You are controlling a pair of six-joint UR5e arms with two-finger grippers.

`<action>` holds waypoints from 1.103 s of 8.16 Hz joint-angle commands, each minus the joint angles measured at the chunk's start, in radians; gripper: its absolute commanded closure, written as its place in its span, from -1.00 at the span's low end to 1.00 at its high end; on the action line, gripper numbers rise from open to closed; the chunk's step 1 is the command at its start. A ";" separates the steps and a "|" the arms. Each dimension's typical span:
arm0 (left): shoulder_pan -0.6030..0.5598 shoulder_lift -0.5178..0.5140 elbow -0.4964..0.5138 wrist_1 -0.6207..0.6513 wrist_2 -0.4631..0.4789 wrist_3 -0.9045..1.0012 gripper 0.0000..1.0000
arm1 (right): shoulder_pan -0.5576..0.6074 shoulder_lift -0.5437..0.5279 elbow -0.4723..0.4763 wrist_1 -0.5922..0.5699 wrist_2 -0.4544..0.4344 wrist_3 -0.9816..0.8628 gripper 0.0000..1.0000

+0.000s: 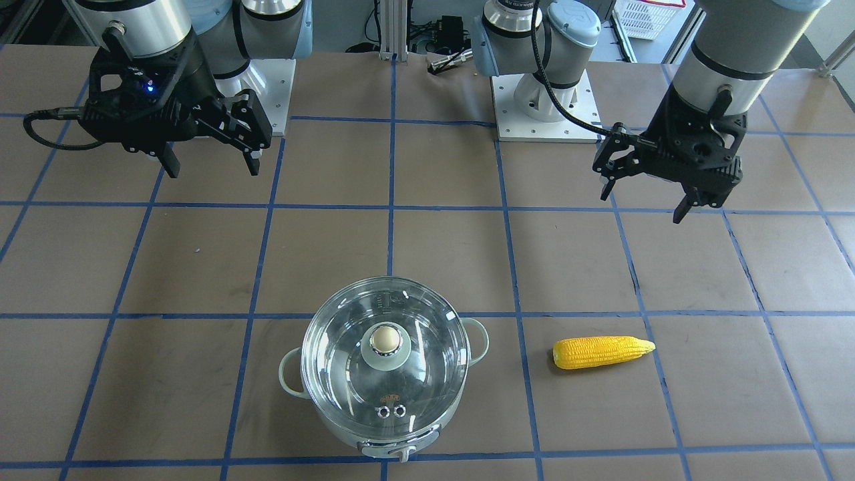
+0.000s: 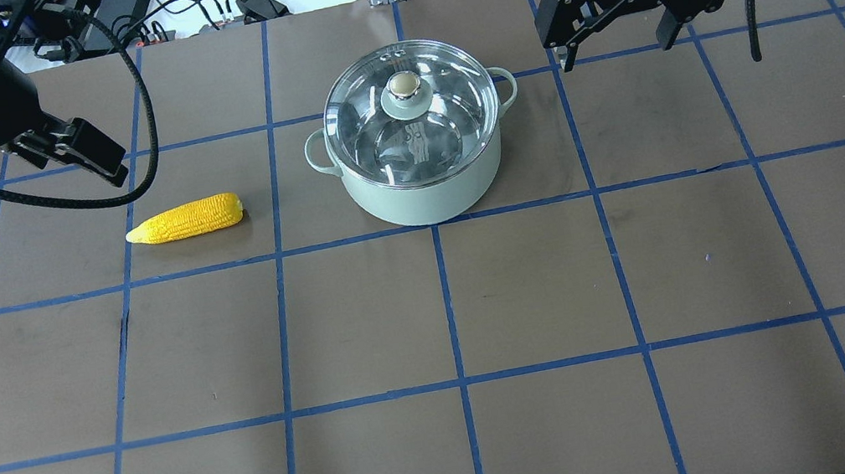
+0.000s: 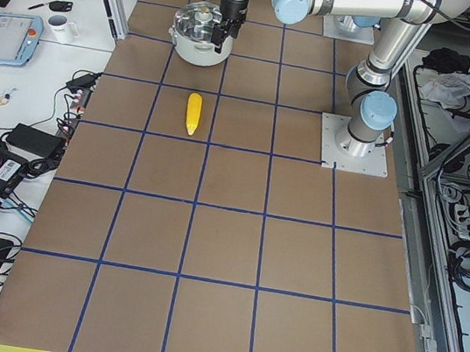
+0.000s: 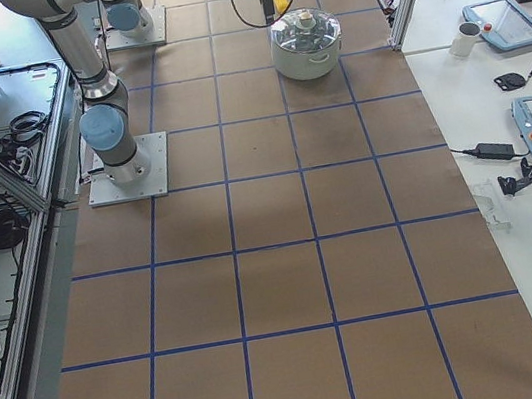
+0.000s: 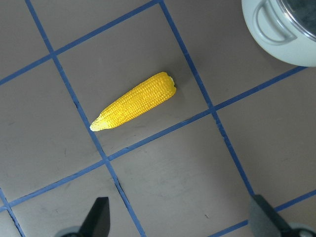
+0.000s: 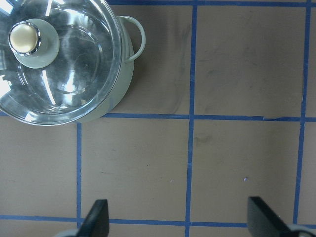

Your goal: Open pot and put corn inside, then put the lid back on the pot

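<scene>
We take the left end effector (image 1: 642,202) first. It hangs above the bench (image 2: 534,296) with its jaws spread and nothing between them. The corn (image 2: 184,220) lies flat on the bench below it and a little forward of its fingertips, in plain sight of its wrist camera, with the tapered tip pointing away from the pot (image 2: 425,198).

The pot stands between the two end effectors, nearer the right one, and to the inner side of the corn but apart from it. The lid (image 2: 417,123) sits square on its rim, knob up. Through the glass we see only bare steel.

The right end effector (image 2: 616,52) is also released and empty. It hovers off to the pot's outer side, and its camera catches the knob ahead and toward the left arm.

We judge that opening the pot is not yet begun: the lid is on and the corn untouched.

The next move is for the left end effector to go down toward the corn while the right stays still. The right should later come straight down with its jaws either side of the knob, close firmly on the small round ball, and lift vertically so the glass clears the rim without dragging the pot. The lid then needs holding or setting aside, away from the corn's path. The left end effector is well placed to drop onto the corn across its width.
</scene>
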 commanded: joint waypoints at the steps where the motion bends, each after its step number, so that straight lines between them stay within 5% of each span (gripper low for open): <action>1: 0.062 -0.077 -0.008 0.125 -0.002 0.214 -1.00 | 0.000 0.000 0.000 0.000 -0.002 -0.001 -1.00; 4: 0.073 -0.186 -0.008 0.163 -0.011 0.498 -1.00 | 0.000 0.000 0.000 0.000 -0.002 -0.001 -1.00; 9: 0.073 -0.376 -0.008 0.183 -0.008 0.690 -1.00 | 0.000 0.000 0.000 0.000 0.001 -0.001 -1.00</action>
